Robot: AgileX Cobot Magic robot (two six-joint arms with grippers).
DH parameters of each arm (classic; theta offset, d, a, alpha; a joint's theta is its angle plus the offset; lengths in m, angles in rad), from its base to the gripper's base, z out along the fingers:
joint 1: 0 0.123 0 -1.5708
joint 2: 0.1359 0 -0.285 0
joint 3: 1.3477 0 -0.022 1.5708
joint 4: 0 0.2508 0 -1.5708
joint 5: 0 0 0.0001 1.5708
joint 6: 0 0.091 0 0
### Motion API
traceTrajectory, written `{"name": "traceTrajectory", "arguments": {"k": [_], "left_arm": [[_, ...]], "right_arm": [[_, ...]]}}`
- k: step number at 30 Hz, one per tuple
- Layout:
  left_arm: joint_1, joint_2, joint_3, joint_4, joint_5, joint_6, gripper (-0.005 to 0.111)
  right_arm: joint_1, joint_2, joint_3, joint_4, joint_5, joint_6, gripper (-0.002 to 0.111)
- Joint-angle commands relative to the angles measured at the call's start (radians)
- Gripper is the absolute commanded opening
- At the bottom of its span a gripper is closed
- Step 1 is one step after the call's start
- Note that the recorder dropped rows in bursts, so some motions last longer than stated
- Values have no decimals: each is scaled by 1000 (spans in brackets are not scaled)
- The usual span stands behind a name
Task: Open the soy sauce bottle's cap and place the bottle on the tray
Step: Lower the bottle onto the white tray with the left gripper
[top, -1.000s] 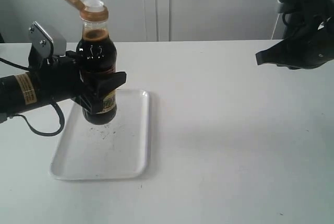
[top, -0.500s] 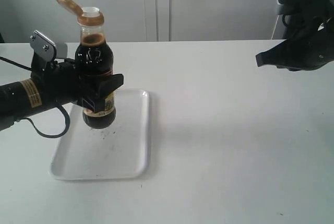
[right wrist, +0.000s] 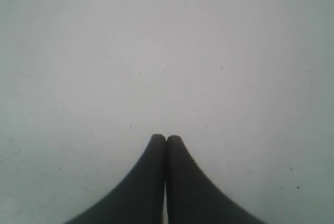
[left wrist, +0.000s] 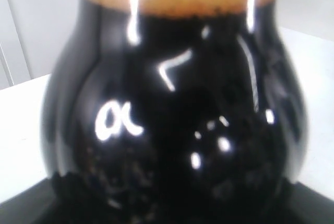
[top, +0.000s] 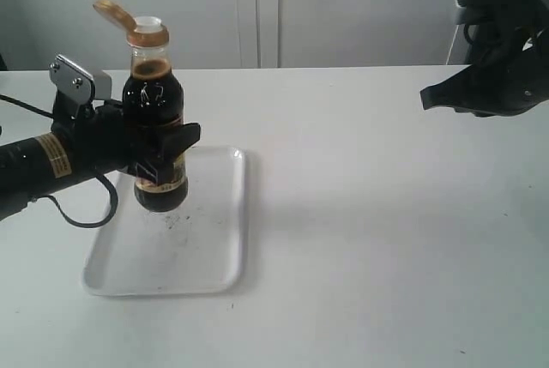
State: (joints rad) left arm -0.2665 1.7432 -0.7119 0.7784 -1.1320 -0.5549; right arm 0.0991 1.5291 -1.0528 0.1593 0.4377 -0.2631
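The soy sauce bottle [top: 156,119] stands upright over the white tray [top: 219,248], its base at or just above the tray's far part. Its orange-brown cap [top: 113,13] is flipped open and hangs back from the white spout. My left gripper [top: 167,147] is shut on the bottle's body, its black fingers round the label. In the left wrist view the dark bottle [left wrist: 172,114] fills the picture and hides the fingers. My right gripper [top: 426,96] hangs high at the right, shut and empty; its fingertips [right wrist: 158,141] press together above bare table.
The white table [top: 377,239] stretches from the tray to the right edge. A pale wall stands behind it. My left arm's black cable [top: 81,214] loops down beside the tray's left rim.
The left gripper has carried the bottle slightly left and down toward the tray. The right arm has not moved.
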Motion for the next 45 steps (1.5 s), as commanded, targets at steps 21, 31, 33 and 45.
{"name": "traceTrajectory", "arguments": {"k": [21,31,33,45], "left_arm": [[-15,101,-7,-17,-89,81,0],[-12,101,78,-17,-89,85,24],[-12,101,84,-17,-89,83,49],[-12,27,84,-15,-21,55,87]], "right_arm": [[-9,-2,-4,8,9,3,0],[-9,-2,-4,8,11,1,0],[-9,-2,-4,8,15,1,0],[-9,-2,-4,7,17,-1,0]]}}
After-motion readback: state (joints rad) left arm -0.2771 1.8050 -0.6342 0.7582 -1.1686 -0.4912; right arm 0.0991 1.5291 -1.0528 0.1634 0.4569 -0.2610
